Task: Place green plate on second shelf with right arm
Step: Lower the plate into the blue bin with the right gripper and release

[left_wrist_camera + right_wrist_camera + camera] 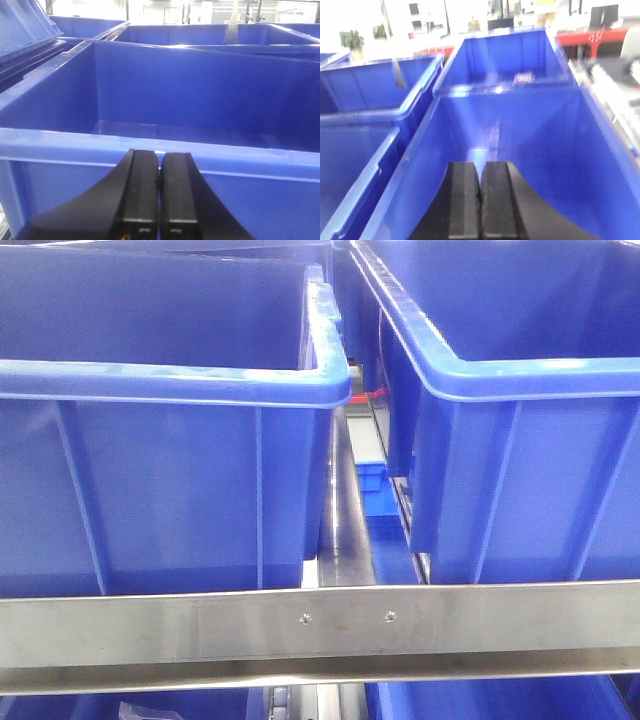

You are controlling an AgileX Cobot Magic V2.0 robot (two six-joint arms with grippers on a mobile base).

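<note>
The green plate is out of view in all three views. My left gripper [159,155] is shut with nothing between its black fingers; it hangs just in front of the near rim of a big blue bin [150,145] whose inside looks bare. My right gripper [480,167] is also shut and holds nothing; it points forward over a deep blue bin [545,150]. Neither gripper shows in the front view.
Two large blue bins [170,390] [520,370] stand side by side on a shelf behind a steel rail [320,625], with a narrow gap between them. More blue bins [365,95] [505,55] surround the right gripper. Further bins [200,35] lie behind the left one.
</note>
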